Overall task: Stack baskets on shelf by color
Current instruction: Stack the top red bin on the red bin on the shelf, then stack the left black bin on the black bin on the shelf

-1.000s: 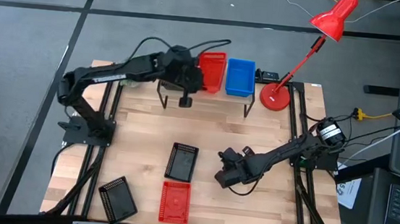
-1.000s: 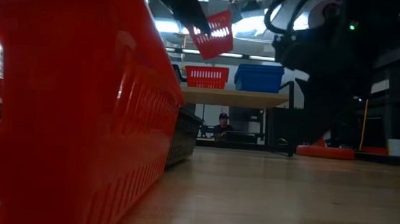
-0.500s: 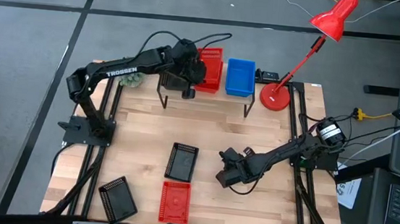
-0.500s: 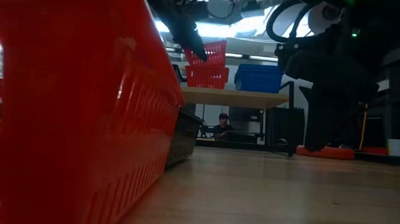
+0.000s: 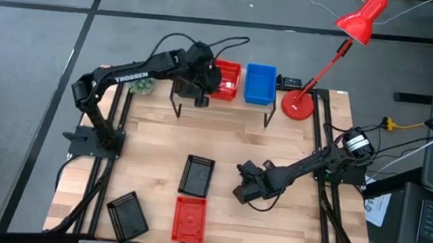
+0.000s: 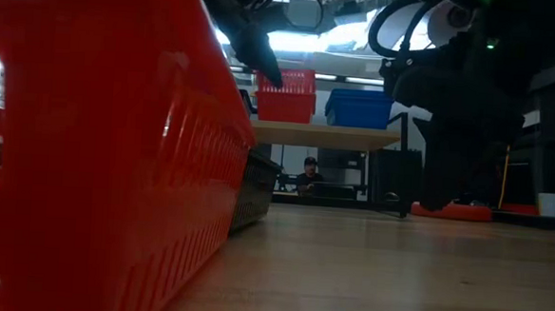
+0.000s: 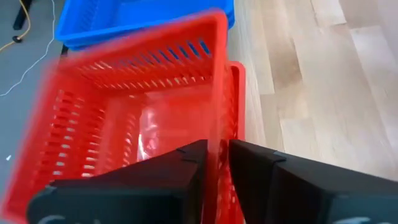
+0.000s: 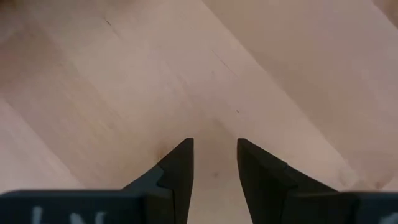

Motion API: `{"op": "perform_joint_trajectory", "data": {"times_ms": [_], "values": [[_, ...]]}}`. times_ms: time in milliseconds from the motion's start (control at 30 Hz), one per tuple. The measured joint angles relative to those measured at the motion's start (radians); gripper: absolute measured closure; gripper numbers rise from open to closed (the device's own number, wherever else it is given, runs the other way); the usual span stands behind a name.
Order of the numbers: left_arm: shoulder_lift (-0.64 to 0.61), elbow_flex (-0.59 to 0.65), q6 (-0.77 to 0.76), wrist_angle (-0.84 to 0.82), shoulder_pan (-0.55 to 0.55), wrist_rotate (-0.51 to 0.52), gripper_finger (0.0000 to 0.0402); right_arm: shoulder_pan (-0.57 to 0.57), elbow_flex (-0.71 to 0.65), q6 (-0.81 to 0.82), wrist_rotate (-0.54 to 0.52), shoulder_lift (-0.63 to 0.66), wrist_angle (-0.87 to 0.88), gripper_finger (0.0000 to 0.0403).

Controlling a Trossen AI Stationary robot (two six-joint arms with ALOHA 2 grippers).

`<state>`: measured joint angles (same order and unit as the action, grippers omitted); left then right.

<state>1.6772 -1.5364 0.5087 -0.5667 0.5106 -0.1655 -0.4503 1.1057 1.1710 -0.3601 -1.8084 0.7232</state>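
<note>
Red basket being released on the shelf's red stack.

Near edge: a red basket [image 5: 189, 218] and black basket [image 5: 127, 216], another black basket [image 5: 196, 175] mid-table, long axes near to far. The right gripper [image 5: 241, 193] hovers low beside them, fingers slightly apart, holding nothing. Far: the left gripper [image 7: 215, 163] releases a red basket's rim [image 7: 216, 93] on the shelf [image 5: 225, 109], a blue basket [image 5: 260, 84] just beside.

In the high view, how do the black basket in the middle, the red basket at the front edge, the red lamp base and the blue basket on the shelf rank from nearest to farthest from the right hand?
1. Black basket, just left of the right hand.
2. Red basket, front-left of it.
3. Red lamp base, toward the back.
4. Blue basket, on the shelf at the back, slightly farther.
</note>
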Motion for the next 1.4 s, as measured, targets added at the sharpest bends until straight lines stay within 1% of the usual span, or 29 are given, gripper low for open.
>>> {"op": "perform_joint_trajectory", "data": {"times_ms": [200,367,467,567,667,767,833,900,967,1167,1300,1400], "values": [[0.0,0.0,0.001,0.003,-0.007,0.019,0.0317,-0.006,0.0,0.004,0.022,0.0,-0.01,0.0281],[-0.016,-0.002,0.001,0.054,-0.045,0.02,0.0313,-0.018,0.0,0.005,0.023,0.0,-0.01,0.0281],[-0.023,-0.045,-0.008,0.046,-0.081,0.046,0.0313,-0.023,0.0,0.005,0.023,0.0,-0.02,0.0281],[-0.023,-0.109,-0.087,-0.072,-0.127,0.132,0.0313,-0.029,0.0,0.004,0.023,0.0,-0.028,0.0281],[-0.024,-0.171,-0.162,-0.253,-0.181,0.193,0.0313,-0.039,0.0,0.001,0.022,0.0,-0.044,0.0281],[-0.024,-0.208,-0.273,-0.465,-0.24,0.184,0.0313,-0.051,0.0,-0.014,0.022,0.0,-0.077,0.0281],[-0.025,-0.212,-0.335,-0.598,-0.282,0.119,0.0313,-0.059,0.0,-0.037,0.021,0.0,-0.113,0.0281],[-0.025,-0.187,-0.429,-0.682,-0.336,0.025,0.0313,-0.069,0.0,-0.054,0.021,0.0,-0.151,0.0281],[-0.024,-0.144,-0.499,-0.696,-0.408,-0.033,0.0313,-0.077,0.0,-0.059,0.021,0.0,-0.176,0.0281],[-0.022,-0.04,-0.669,-0.706,-0.671,-0.008,0.032,-0.111,0.0,-0.118,0.022,0.0,-0.26,0.0281],[-0.023,0.011,-0.914,-0.683,-0.865,0.014,0.032,-0.145,0.0,-0.132,0.022,0.0,-0.289,0.0281],[-0.023,0.089,-1.114,-0.602,-1.01,0.041,0.032,-0.17,0.0,-0.132,0.022,0.0,-0.287,0.0281]]}}
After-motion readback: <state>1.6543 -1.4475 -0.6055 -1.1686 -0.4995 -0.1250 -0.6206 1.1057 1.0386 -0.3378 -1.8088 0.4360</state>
